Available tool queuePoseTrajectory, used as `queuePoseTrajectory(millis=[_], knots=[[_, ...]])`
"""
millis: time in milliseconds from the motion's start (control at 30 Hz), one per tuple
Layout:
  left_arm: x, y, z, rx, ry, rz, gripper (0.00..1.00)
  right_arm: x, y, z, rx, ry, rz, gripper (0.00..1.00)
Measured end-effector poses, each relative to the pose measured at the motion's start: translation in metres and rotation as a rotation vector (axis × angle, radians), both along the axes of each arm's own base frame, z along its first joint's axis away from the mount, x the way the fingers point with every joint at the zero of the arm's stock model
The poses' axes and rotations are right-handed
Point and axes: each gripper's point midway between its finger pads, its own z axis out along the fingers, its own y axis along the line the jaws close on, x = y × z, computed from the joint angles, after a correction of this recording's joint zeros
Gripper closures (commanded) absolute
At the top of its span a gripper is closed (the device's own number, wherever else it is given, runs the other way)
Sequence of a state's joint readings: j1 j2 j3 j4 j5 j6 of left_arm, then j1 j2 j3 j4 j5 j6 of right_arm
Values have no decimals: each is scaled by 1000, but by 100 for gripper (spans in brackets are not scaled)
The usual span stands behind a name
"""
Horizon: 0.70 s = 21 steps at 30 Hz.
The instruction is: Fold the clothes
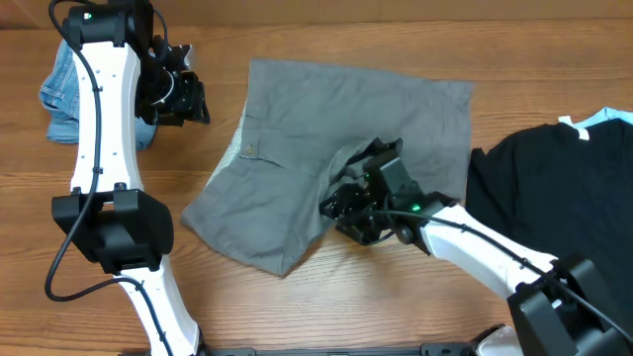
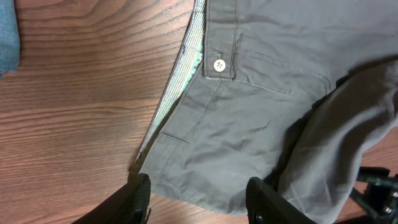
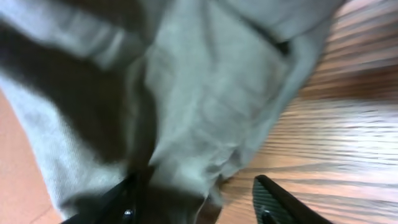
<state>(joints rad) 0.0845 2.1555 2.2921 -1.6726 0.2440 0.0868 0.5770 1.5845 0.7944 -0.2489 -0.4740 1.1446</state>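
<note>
shorts point(image 1: 336, 129) are lying front-up mid-counter, mostly spread flat. waistband point(image 2: 221, 31) end is pointing toward the denim point(image 1: 64, 89), and striped lining point(image 2: 177, 81) is peeking out by the button point(image 2: 218, 64).

left jaws are hanging spread over the shorts' edge just past the button, holding nothing. right jaws are sitting at the shorts' leg edge, away from the waistband, spread around a bunched fold point(image 3: 186, 155). one finger is tucking under the cloth. the other finger point(image 3: 277, 202) is showing bare wood between itself and the fabric, so i'm reading it as not pinching yet.

handling, my guess: light, limp cotton, draping and wrinkling rather than holding shape, and not fragile. waistband and hems are looking thicker and stiffer, so those are the places to be grabbing: seamed corners, both layers together, else only the top layer is lifting. mid-panel grabs are likely just tenting the cloth.

surface: counter point(image 1: 297, 307) is showing flat, smooth wood grain. cloth is probably sliding easily on it, so dragging is workable, though a fold may be creeping.

room: bare wood is showing between the shorts and the denim, and along the shorts' side nearest the arm bases. black tee point(image 1: 554, 188) is sitting just beside the shorts, opposite the denim; can't tell if it's touching. folding toward the denim side is looking safer.
</note>
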Motion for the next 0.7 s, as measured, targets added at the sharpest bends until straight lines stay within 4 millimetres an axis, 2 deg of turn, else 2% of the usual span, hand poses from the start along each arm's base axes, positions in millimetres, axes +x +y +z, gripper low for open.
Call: queuePoseTrajectory(millis=[100, 233, 400, 500, 633, 700], knots=[[0, 0, 0, 0, 0, 0, 47, -7, 9, -6, -7, 24, -4, 47], [0, 0, 0, 0, 0, 0, 47, -12, 12, -22, -35, 71, -18, 49], [0, 0, 0, 0, 1, 0, 47, -5, 10, -27, -53, 59, -47, 61], [-1, 0, 0, 0, 3, 0, 47, 0, 6, -29, -79, 27, -59, 61], [-1, 0, 0, 0, 3, 0, 47, 11, -3, -31, -118, -39, -50, 56], [-1, 0, 0, 0, 3, 0, 47, 16, -8, -32, -137, -65, -49, 59]])
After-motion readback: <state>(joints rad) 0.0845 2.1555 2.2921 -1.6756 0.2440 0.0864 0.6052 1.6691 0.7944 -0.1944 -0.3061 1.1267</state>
